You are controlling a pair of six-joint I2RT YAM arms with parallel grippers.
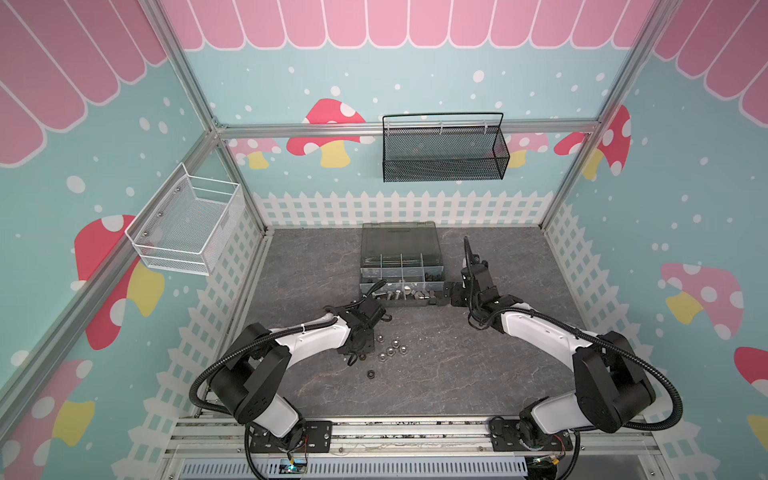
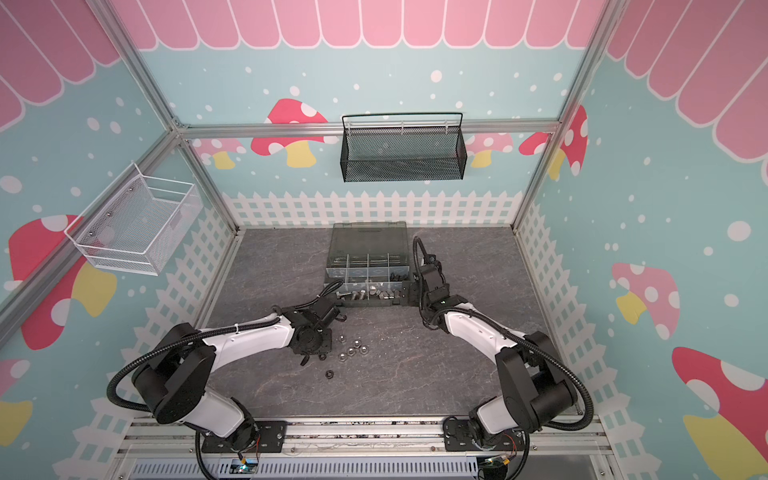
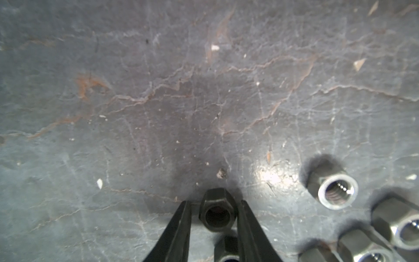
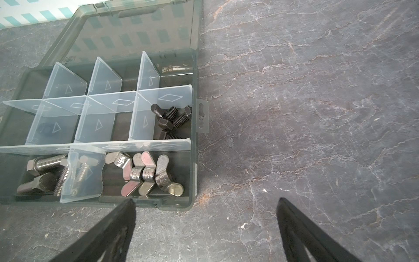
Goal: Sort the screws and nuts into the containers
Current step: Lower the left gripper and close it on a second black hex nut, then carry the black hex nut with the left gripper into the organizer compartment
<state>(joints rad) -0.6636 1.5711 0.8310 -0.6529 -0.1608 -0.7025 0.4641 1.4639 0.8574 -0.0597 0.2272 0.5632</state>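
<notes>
On the table [image 3: 158, 90] the left gripper [image 3: 215, 202] sits low, jaws slightly apart, straddling a black nut [image 3: 217, 214]; one finger about touches a flat of it, a thin gap shows at the other, so it is not clamped; silver nuts [image 3: 337, 190] lie loose just beside, a cluster mid-table in front of the case [image 1: 401, 270]; a lone black nut [image 1: 370, 374] lies nearer the front edge; the right gripper [image 4: 205, 200] has its jaws spread wide with nothing between them, over the table at the case's near right corner, one fingertip at the front rim; the lid [image 4: 136, 29] is open, tilted back; wing nuts [image 4: 147, 174] fill the near corner compartment, black screws [image 4: 172, 118] the one behind, silver screws [image 4: 45, 172] the next near one; open tabletop runs right of the case to the wall.
</notes>
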